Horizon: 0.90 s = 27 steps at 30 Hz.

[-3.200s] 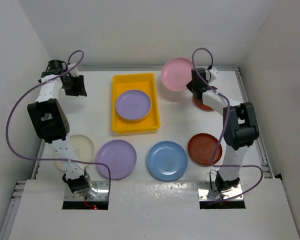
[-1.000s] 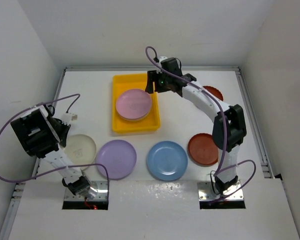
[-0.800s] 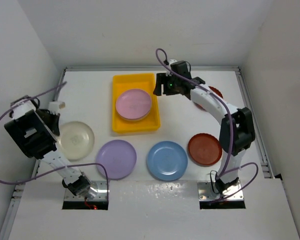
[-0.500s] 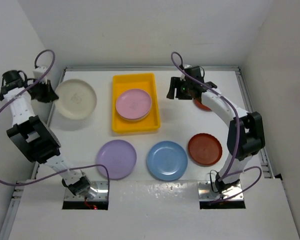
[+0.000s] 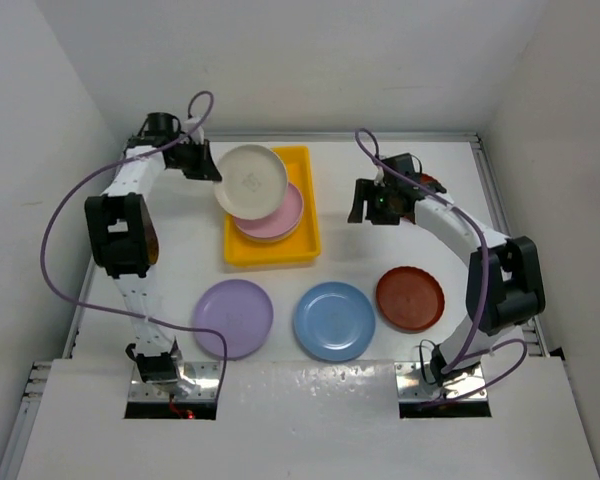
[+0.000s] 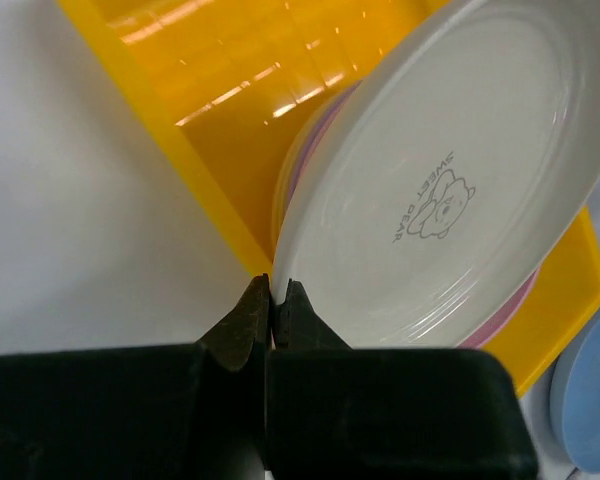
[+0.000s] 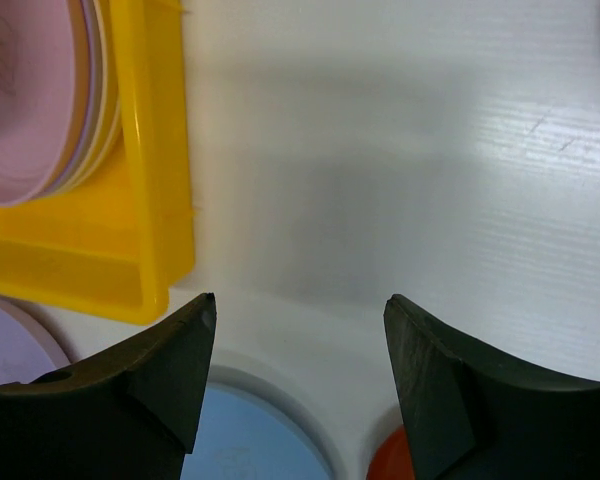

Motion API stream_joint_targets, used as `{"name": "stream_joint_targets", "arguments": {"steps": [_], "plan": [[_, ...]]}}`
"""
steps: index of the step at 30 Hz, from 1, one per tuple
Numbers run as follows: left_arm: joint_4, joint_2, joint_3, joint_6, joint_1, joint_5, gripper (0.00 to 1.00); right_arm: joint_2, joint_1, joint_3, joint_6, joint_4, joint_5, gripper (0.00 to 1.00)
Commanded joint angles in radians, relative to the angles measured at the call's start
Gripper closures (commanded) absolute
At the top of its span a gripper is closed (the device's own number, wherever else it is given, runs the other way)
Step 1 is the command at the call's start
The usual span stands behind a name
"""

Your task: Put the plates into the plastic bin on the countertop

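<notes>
**Plates and bin: holdings**

Cream plate (image 5: 251,180): rim pinched in the left pincer (image 6: 273,290), tilted over the yellow bin (image 5: 270,257).
Pink plate (image 5: 283,218): in the bin, atop a stack.
Lilac plate (image 5: 233,318), blue plate (image 5: 334,321), red-brown plate (image 5: 410,298): in a row on the desk (image 5: 180,240).
Right pincer (image 7: 298,305): jaws apart, empty, beside the bin.

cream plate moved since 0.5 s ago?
Yes. The cream plate, pinched by the left gripper, went right, from left of the yellow bin to over it and the pink plate.
</notes>
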Motion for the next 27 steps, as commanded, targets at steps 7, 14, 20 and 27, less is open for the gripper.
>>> {"name": "stream_joint_targets", "arguments": {"steps": [7,14,20,27], "plan": [[0.001,0.044,0.049,-0.029,-0.098,-0.106,1.00,-0.082,0.004,-0.083,-0.024,-0.046,-0.027,0.32],[-0.084,0.065,0.049,0.053,-0.179,-0.197,0.85,-0.080,0.006,-0.152,-0.100,-0.056,-0.128,0.28],[-0.116,0.074,0.058,0.063,-0.180,-0.227,0.77,-0.112,0.064,-0.281,-0.194,0.019,-0.194,0.28],[-0.136,0.074,0.078,0.092,-0.180,-0.269,0.54,-0.077,0.130,-0.347,-0.267,0.062,-0.195,0.30]]}}
